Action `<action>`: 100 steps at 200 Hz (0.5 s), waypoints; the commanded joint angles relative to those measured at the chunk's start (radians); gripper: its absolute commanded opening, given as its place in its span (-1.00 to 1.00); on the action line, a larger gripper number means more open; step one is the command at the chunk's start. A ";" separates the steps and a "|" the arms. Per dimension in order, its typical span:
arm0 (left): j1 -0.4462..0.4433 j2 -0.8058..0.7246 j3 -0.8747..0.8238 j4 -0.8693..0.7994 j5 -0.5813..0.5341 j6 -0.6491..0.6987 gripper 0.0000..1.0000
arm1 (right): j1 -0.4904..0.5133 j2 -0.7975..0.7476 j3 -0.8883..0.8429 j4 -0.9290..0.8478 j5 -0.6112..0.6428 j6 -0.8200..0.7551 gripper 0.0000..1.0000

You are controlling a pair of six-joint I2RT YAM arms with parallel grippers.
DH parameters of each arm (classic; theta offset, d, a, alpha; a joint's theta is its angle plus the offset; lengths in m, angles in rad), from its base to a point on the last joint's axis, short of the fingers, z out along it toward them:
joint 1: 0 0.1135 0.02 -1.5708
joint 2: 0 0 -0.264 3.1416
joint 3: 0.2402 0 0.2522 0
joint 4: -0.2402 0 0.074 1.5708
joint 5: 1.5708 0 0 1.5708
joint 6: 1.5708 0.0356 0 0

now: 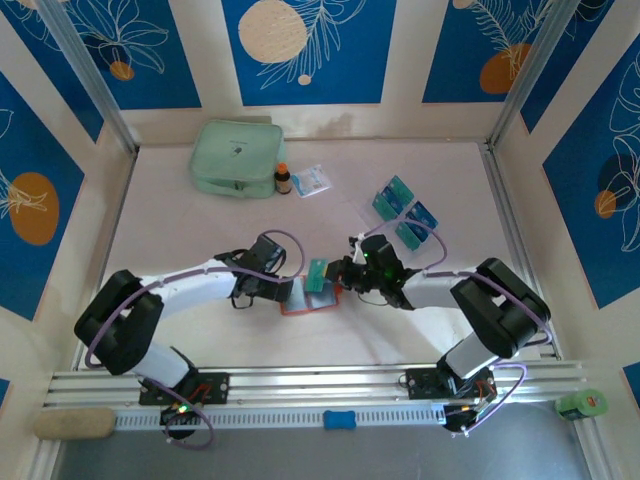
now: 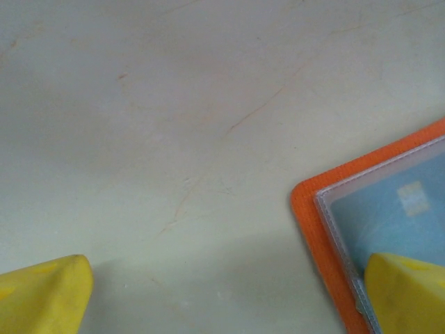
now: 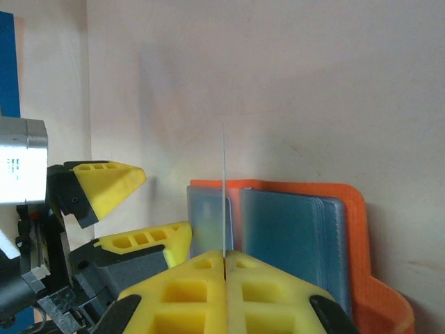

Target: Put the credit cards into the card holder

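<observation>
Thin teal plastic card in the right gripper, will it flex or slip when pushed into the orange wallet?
Probably stiff: the thin teal plastic card stands straight, edge-on, from the right gripper. Only its lower edge is pinched, so it could pivot or slip.

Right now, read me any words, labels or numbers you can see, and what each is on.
Nothing reads clearly.
Green pouch: small dark mark, too small.
Paper packet: blue print, too small.
Brown bottle: label blurred.
Left arm's sticker: blurred.
Credit card in the card holder: pale patch, no lettering.
</observation>
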 commanded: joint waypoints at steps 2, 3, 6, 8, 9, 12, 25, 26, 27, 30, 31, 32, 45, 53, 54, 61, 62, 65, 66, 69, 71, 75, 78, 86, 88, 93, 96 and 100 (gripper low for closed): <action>-0.007 0.019 -0.016 -0.024 -0.028 0.011 1.00 | 0.011 0.019 -0.014 0.052 -0.025 0.002 -1.00; -0.007 0.019 -0.016 -0.024 -0.028 0.011 1.00 | 0.011 0.020 -0.013 0.052 -0.025 0.002 -1.00; -0.007 0.020 -0.016 -0.024 -0.028 0.011 1.00 | 0.011 0.022 -0.013 0.054 -0.027 0.002 -1.00; -0.007 0.020 -0.016 -0.025 -0.029 0.011 1.00 | 0.012 0.024 -0.012 0.055 -0.027 0.002 -1.00; -0.007 0.021 -0.016 -0.024 -0.030 0.010 1.00 | 0.012 0.024 -0.012 0.055 -0.027 0.002 -1.00; -0.007 0.021 -0.016 -0.024 -0.030 0.011 1.00 | 0.012 0.026 -0.012 0.056 -0.028 0.001 -1.00; -0.007 0.023 -0.016 -0.023 -0.031 0.008 1.00 | 0.014 0.033 -0.011 0.056 -0.027 0.001 -1.00; -0.007 0.024 -0.017 -0.023 -0.031 0.008 1.00 | 0.015 0.033 -0.011 0.056 -0.027 0.001 -1.00; -0.007 0.025 -0.017 -0.023 -0.031 0.008 1.00 | 0.014 0.034 -0.010 0.056 -0.027 0.000 -1.00; -0.007 0.024 -0.017 -0.023 -0.032 0.007 1.00 | 0.015 0.035 -0.009 0.056 -0.027 -0.001 -1.00; -0.007 0.025 -0.018 -0.023 -0.032 0.007 1.00 | 0.015 0.036 -0.009 0.056 -0.027 -0.001 -1.00; -0.007 0.026 -0.017 -0.022 -0.032 0.007 1.00 | 0.015 0.037 -0.009 0.056 -0.027 -0.001 -1.00; -0.007 0.028 -0.017 -0.021 -0.032 0.005 1.00 | 0.016 0.044 -0.009 0.057 -0.028 -0.001 -1.00; -0.006 0.031 -0.016 -0.022 -0.033 0.004 0.99 | 0.016 0.046 -0.011 0.056 -0.027 -0.001 -1.00; -0.007 0.032 -0.016 -0.021 -0.033 0.004 0.99 | 0.016 0.046 -0.012 0.055 -0.026 -0.001 -1.00; -0.007 0.033 -0.016 -0.021 -0.033 0.004 1.00 | 0.016 0.049 -0.012 0.051 -0.025 0.001 -1.00; -0.007 0.033 -0.016 -0.021 -0.033 0.004 1.00 | 0.016 0.049 -0.011 0.051 -0.024 0.001 -1.00; -0.007 0.035 -0.016 -0.021 -0.033 0.003 1.00 | 0.016 0.050 -0.011 0.047 -0.024 0.001 -1.00; -0.007 0.035 -0.016 -0.021 -0.033 0.003 1.00 | 0.016 0.051 -0.011 0.046 -0.024 0.000 -1.00; -0.007 0.036 -0.016 -0.020 -0.033 0.002 1.00 | 0.014 0.052 -0.011 0.043 -0.024 0.000 -1.00; -0.007 0.036 -0.016 -0.021 -0.033 0.002 1.00 | 0.014 0.053 -0.012 0.042 -0.024 -0.001 -1.00; -0.007 0.037 -0.015 -0.022 -0.033 0.003 0.99 | 0.015 0.055 -0.011 0.040 -0.024 -0.001 -1.00; -0.007 0.038 -0.016 -0.021 -0.033 0.002 1.00 | 0.015 0.055 -0.011 0.037 -0.024 -0.002 -1.00; -0.007 0.039 -0.016 -0.021 -0.034 0.002 1.00 | 0.015 0.059 -0.012 0.035 -0.024 -0.002 -1.00; -0.007 0.040 -0.016 -0.021 -0.034 0.002 1.00 | 0.014 0.060 -0.013 0.035 -0.024 -0.002 -1.00; -0.007 0.040 -0.016 -0.021 -0.035 0.001 1.00 | 0.014 0.063 -0.014 0.036 -0.026 -0.002 -1.00; -0.007 0.040 -0.016 -0.021 -0.035 0.001 1.00 | 0.014 0.065 -0.014 0.035 -0.027 -0.002 -1.00; -0.007 0.040 -0.016 -0.022 -0.035 0.000 1.00 | 0.014 0.069 -0.014 0.035 -0.030 -0.004 -1.00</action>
